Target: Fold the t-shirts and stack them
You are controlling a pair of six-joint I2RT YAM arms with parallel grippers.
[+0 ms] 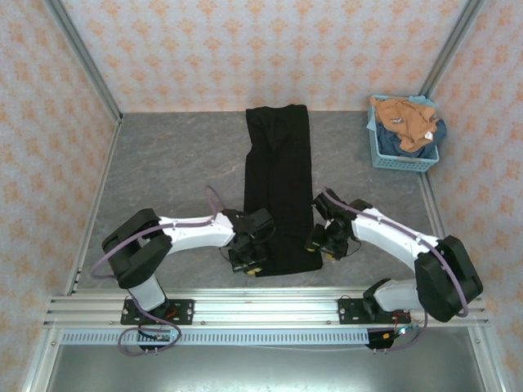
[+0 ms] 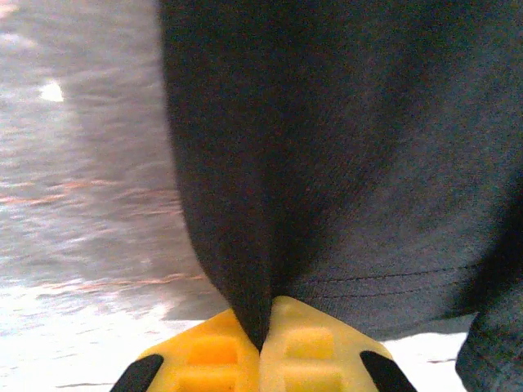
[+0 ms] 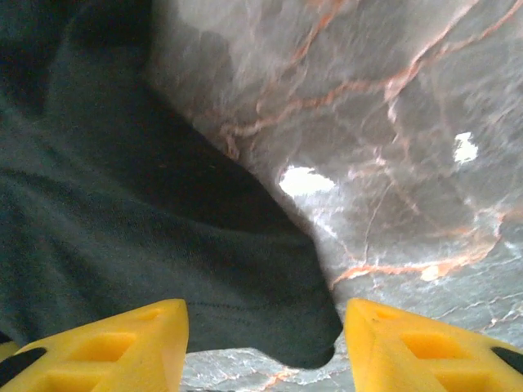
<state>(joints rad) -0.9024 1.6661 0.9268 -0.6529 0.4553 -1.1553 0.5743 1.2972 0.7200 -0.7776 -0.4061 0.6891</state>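
A black tee point(image 1: 278, 188) lay folded long on the veined table point(image 1: 163, 180).
Left gripper point(image 2: 261, 331) pinched its stitched hem; right gripper point(image 3: 265, 327) gaped around the other near corner; a mesh basket point(image 1: 400, 162) stood far right.

The black t-shirt point(image 1: 279, 188) lies folded into a long strip on the counter point(image 1: 163, 180); the orange-tan t-shirt point(image 1: 404, 118) sits crumpled over what seems a dark blue t-shirt point(image 1: 391, 144) in the basket point(image 1: 404, 162).

Ahead of my left jaws the black t-shirt point(image 2: 343, 163) runs out of view; its pinched fold vanishes between them.
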